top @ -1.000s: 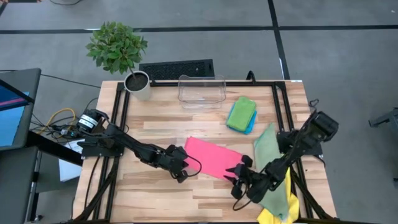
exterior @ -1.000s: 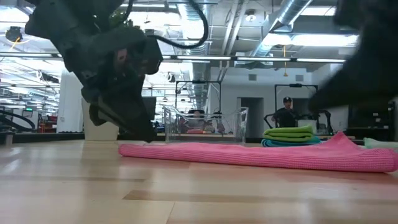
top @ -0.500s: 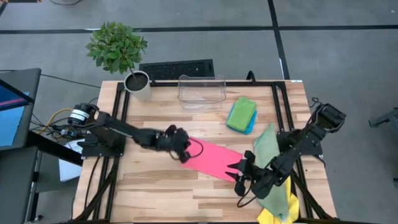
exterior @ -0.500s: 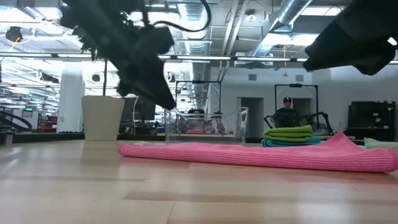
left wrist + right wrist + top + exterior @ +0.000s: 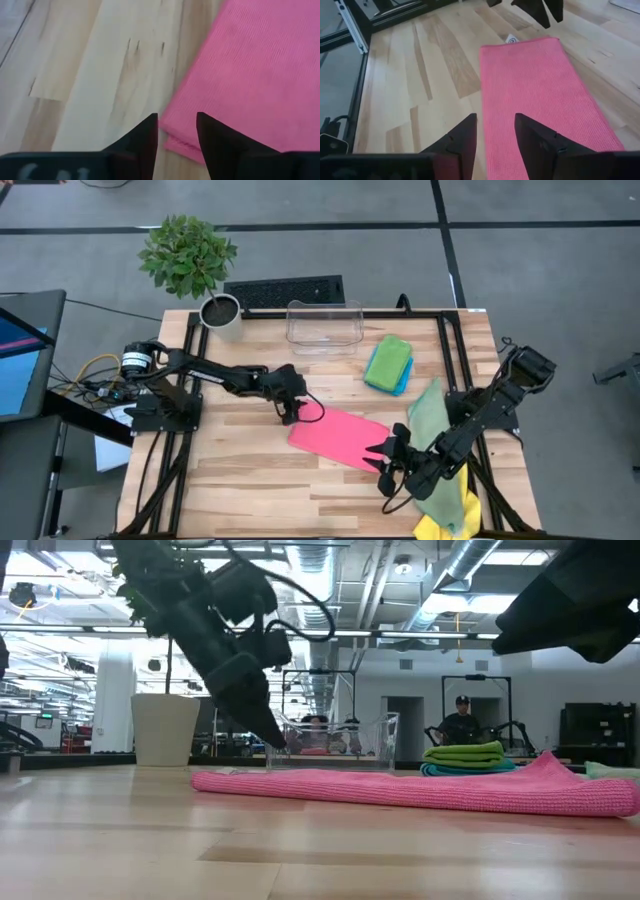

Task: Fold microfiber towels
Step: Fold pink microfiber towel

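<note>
Bench (image 5: pixel 250 480): we record a pale wooden plank top inside a black frame; its left half and its near edge lie bare, leaving wide open room around the left arm.

Pink towel (image 5: pixel 338 437): folded to a long strip, flat at mid-bench, slanting toward the right. A small white tag shows near the middle of its far edge in the right wrist view; we cannot read it.

Sage towel (image 5: pixel 432 425): spread loose along the right edge, under the right arm. Yellow towel (image 5: pixel 447 525): bunched at the near right corner, partly over the bench edge.

Green towel (image 5: pixel 387 361): folded, stacked on the folded blue towel (image 5: pixel 403 379), right of centre toward the back.

Clear bin (image 5: pixel 324 326): at the back edge, centre; we see nothing in it.

Plant pot (image 5: pixel 221 316): white, at the back left corner, holding a leafy plant.

Left tool (image 5: pixel 290 413): fingers parted, gripping nothing, just above the pink towel's left end.

Right tool (image 5: pixel 388 460): fingers parted, empty, over the pink towel's right end.
</note>
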Tool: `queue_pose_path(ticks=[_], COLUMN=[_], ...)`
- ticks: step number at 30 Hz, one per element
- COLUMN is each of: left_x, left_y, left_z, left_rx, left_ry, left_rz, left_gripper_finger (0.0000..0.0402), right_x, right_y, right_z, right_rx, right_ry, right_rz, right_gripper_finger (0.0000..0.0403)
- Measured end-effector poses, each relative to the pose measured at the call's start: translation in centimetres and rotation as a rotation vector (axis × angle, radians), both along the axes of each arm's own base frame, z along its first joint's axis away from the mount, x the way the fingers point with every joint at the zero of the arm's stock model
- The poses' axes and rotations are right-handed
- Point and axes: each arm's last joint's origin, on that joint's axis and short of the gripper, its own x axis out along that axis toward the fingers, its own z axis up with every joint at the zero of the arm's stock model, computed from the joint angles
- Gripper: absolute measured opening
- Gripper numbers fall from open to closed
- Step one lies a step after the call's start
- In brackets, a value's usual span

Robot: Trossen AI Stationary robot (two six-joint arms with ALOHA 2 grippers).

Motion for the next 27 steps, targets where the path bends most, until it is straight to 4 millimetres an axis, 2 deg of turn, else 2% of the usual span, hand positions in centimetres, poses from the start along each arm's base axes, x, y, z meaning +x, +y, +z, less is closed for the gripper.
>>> queue_pose_path(ticks=[7,15,23,27], left_x=[-0.2,0.4,0.6,0.6], left_y=[1.2,1.3,1.4,1.4], left_z=[-0.4,-3.3,-3.4,-3.3], left_rx=[-0.015,-0.01,0.0,-0.015], left_ry=[-0.068,0.005,0.005,0.0], left_rz=[-0.069,-0.085,-0.077,-0.063], left_gripper_finger=[0.0114,0.0114,0.0112,0.0081], right_x=[0.0,0.0,0.0,0.0], right_y=[0.0,-0.2,-0.2,-0.2], right_z=[0.0,-0.1,-0.1,-0.1], right_rx=[0.0,-0.01,-0.012,-0.013], right_ry=[0.001,0.012,0.016,0.016], right_rz=[-0.001,-0.004,-0.004,-0.003], right_gripper_finger=[0.0155,0.0154,0.0151,0.015])
